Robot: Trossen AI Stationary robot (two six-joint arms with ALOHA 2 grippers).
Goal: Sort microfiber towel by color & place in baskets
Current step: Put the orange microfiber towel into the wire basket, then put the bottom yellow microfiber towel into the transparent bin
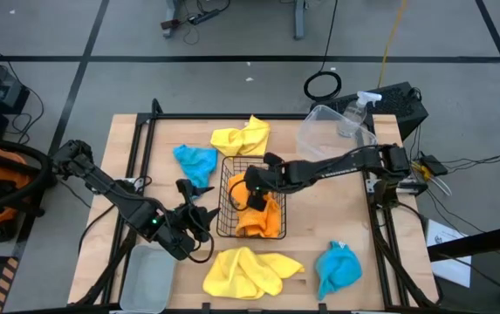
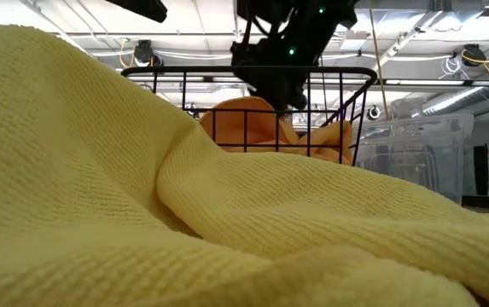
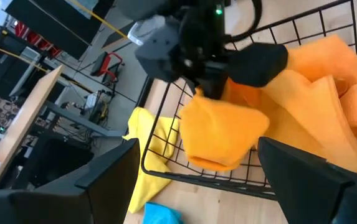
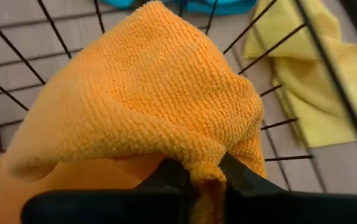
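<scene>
A black wire basket (image 1: pixel 251 199) stands mid-table with an orange towel (image 1: pixel 263 222) lying in it. My right gripper (image 1: pixel 255 185) reaches in from the table's right, shut on a second orange towel (image 3: pixel 222 130) inside the basket's far part. My left gripper (image 1: pixel 199 215) waits open just left of the basket, fingers spread (image 3: pixel 197 186) and touching nothing. Yellow towels lie crumpled on the table at the far side (image 1: pixel 243 137) and the near side (image 1: pixel 250 270). Teal towels lie at far left (image 1: pixel 195 163) and near right (image 1: pixel 337 269). My right gripper pinches a bunched fold of the orange towel (image 4: pixel 207 169) between its two fingers. The fingers slant down from above and from the table's right. The towel hangs below them inside the basket (image 3: pixel 218 155), bulging out in soft folds, next to the other orange towel (image 3: pixel 328 87).
A clear plastic tub (image 1: pixel 332 131) and a spray bottle (image 1: pixel 356 112) stand at the far right. A pale grey tray (image 1: pixel 149 279) sits at the near left corner. In the low view the near yellow towel (image 2: pixel 184 213) hides most of the table.
</scene>
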